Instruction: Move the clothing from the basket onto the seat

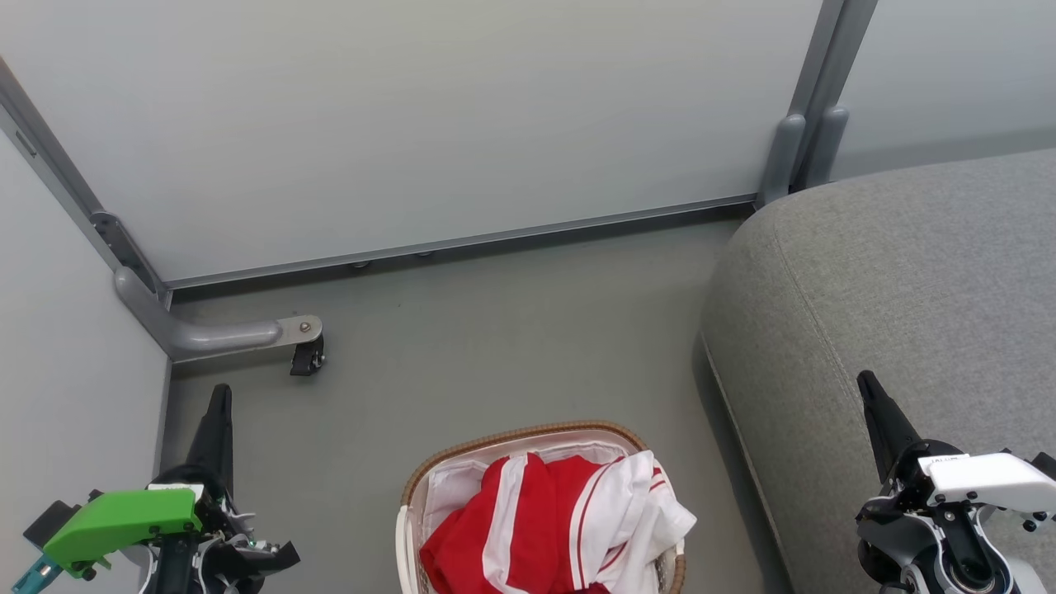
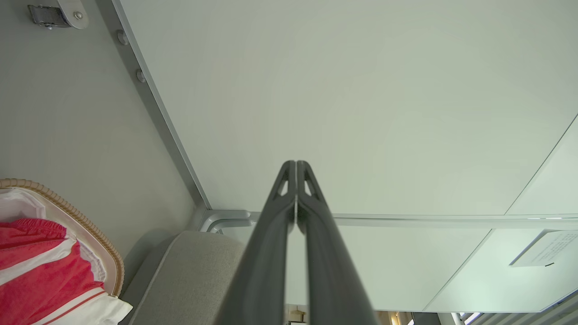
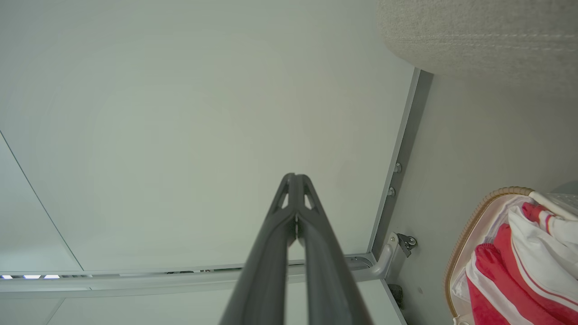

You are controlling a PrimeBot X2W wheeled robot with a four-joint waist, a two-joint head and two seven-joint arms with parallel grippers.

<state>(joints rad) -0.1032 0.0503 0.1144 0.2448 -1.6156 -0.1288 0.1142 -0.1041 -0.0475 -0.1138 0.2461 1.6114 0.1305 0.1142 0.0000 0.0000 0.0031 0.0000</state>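
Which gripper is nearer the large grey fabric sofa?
Right. The right gripper appears over the edge of the grey fabric sofa; the left gripper is to the left of the white brown-rimmed basket.

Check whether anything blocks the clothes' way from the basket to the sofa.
Nothing visible does. The clothes lie heaped in the basket, and only a strip of floor separates it from the sofa on the robot's right.

A lab-style mock living space: pale partition panels (image 1: 462,124) on a castered metal foot (image 1: 223,334) stand beside a grey sofa (image 1: 907,289).
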